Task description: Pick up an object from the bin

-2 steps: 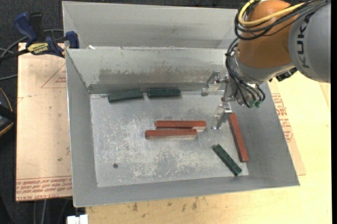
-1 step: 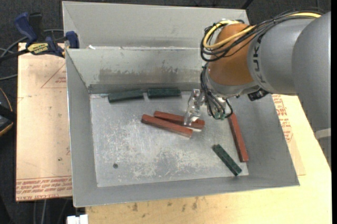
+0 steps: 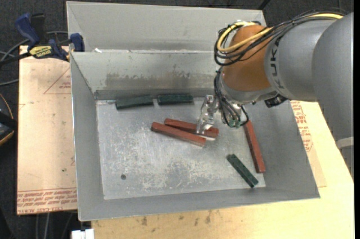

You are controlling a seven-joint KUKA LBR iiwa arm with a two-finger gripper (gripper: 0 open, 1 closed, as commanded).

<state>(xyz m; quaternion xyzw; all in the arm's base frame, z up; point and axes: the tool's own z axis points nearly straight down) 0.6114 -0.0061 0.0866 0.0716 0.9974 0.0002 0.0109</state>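
A: Mid-bin, your gripper sits at the red bars' right ends, likely because those ends lie clear.
B: Has it hold of one?
A: You can't tell; its opening is hidden.

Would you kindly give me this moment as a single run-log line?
gripper: at right end of two red-brown bars, mid-bin | nearby: red bar, dark green bar to the right | grasp: unclear

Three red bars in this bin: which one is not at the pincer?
The lone red bar near the right wall, lying steeply slanted; the other two red bars lie side by side mid-bin, right ends at the pincer.
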